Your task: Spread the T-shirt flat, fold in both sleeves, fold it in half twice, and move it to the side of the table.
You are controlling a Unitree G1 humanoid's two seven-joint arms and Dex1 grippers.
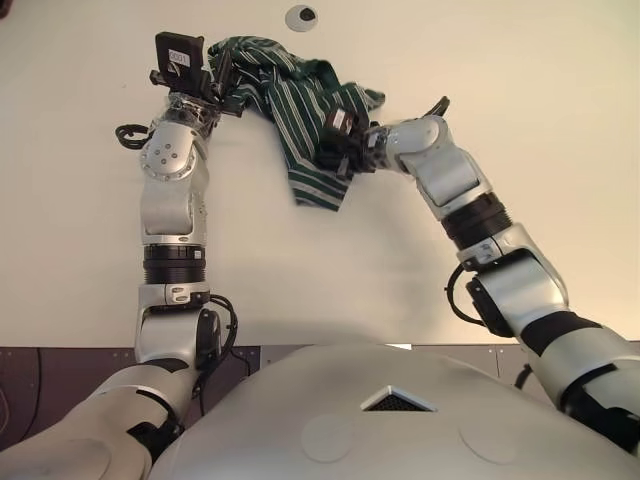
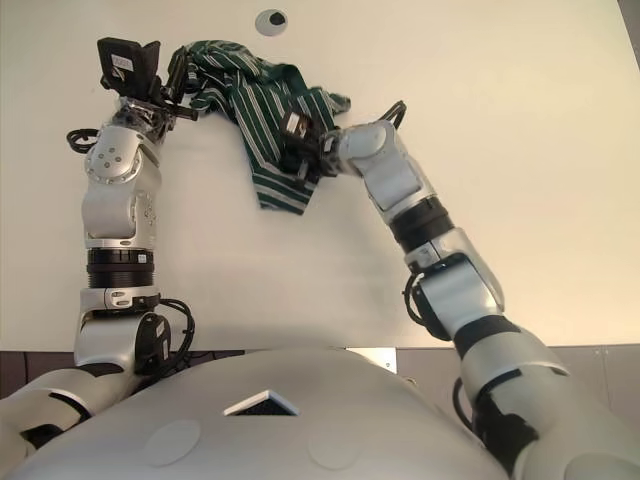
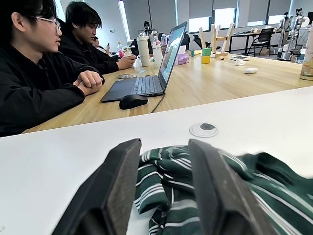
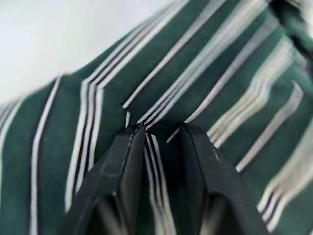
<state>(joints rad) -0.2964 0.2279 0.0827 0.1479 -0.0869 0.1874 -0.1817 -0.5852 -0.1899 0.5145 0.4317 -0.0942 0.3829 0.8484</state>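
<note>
The right tool (image 4: 164,132) is clenched on the crumpled green, white-striped fabric T-shirt (image 1: 300,110) on the white counter (image 1: 500,80). The left tool (image 3: 164,152) sits at the shirt's left edge, and I cannot tell whether it grips.

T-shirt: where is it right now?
In the head views, the T-shirt lies crumpled at the table's far middle, just robot-side of the round grommet. The left end effector is at its left edge and the right end effector pinches its right side.
</note>
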